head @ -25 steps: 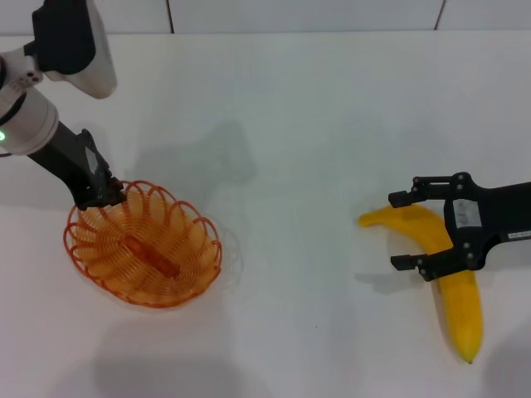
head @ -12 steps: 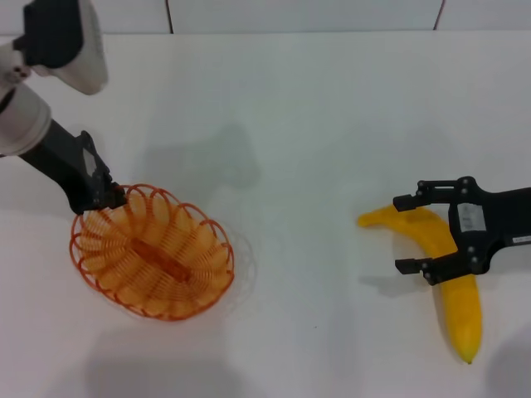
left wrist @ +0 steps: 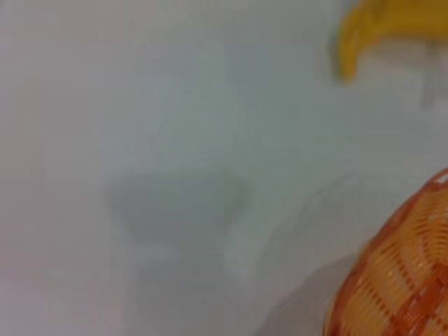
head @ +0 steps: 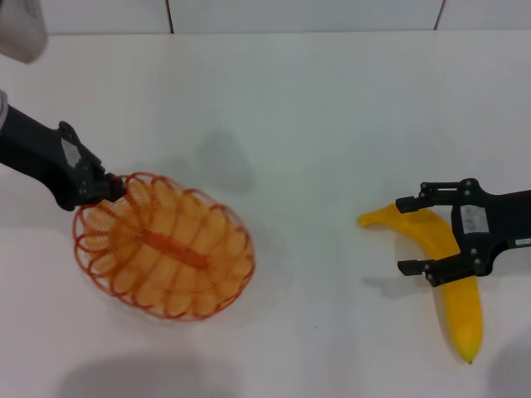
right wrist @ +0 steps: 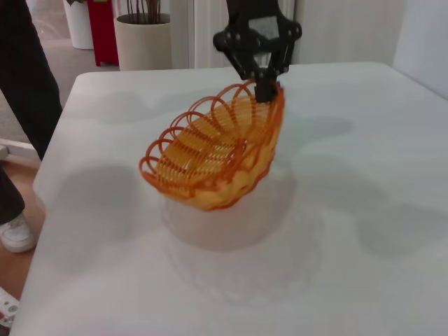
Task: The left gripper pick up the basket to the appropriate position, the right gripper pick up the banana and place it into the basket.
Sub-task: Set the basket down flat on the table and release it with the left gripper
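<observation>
The orange wire basket [head: 162,245] hangs tilted above the white table, held by its far-left rim. My left gripper [head: 112,189] is shut on that scalloped rim; the right wrist view shows the left gripper [right wrist: 264,89] pinching the high edge of the basket [right wrist: 217,154], whose underside is off the table. The yellow banana [head: 461,311] lies on the table at the right. My right gripper [head: 404,235] stands open over the banana's stem half, one finger on each side. In the left wrist view the basket [left wrist: 399,280] and banana [left wrist: 374,24] show at the edges.
The white table [head: 307,124] stretches bare between basket and banana. In the right wrist view, a person's legs [right wrist: 28,84] stand beside the table's left edge, and a pot [right wrist: 143,35] is on the floor past the far edge.
The left gripper has carried the basket up and to the right, toward the table's middle, tilting it. The right gripper has stayed open over the banana, almost still.
</observation>
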`<state>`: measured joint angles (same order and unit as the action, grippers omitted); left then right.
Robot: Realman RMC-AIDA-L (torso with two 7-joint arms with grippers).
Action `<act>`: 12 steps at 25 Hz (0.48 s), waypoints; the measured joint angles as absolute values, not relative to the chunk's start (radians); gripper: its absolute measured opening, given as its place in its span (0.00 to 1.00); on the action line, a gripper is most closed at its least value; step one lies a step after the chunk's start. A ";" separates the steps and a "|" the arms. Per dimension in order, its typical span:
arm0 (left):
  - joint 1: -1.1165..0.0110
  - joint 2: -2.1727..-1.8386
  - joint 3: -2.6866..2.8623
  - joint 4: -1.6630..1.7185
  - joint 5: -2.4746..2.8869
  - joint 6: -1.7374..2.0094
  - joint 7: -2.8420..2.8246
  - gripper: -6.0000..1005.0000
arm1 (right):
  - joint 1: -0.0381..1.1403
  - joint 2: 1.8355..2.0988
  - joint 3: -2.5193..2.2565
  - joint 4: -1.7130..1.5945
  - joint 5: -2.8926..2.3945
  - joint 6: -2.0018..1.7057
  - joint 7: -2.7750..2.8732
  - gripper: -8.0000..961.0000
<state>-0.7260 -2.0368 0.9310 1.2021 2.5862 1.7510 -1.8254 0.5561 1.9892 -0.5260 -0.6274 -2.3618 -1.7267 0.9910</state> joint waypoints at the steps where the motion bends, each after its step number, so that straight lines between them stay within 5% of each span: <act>1: -0.717 -2.037 0.932 1.212 2.572 1.752 -1.855 0.06 | 0.555 1.989 -0.522 -0.627 -2.362 -1.727 0.991 0.93; 12: -0.727 -2.043 0.979 1.130 2.555 1.676 -2.181 0.06 | 0.559 1.988 -0.502 -0.627 -2.361 -1.729 0.989 0.93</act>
<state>-0.7271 -2.0430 0.9788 1.1297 2.5549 1.6757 -2.1808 0.5586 1.9880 -0.5023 -0.6274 -2.3607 -1.7289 0.9894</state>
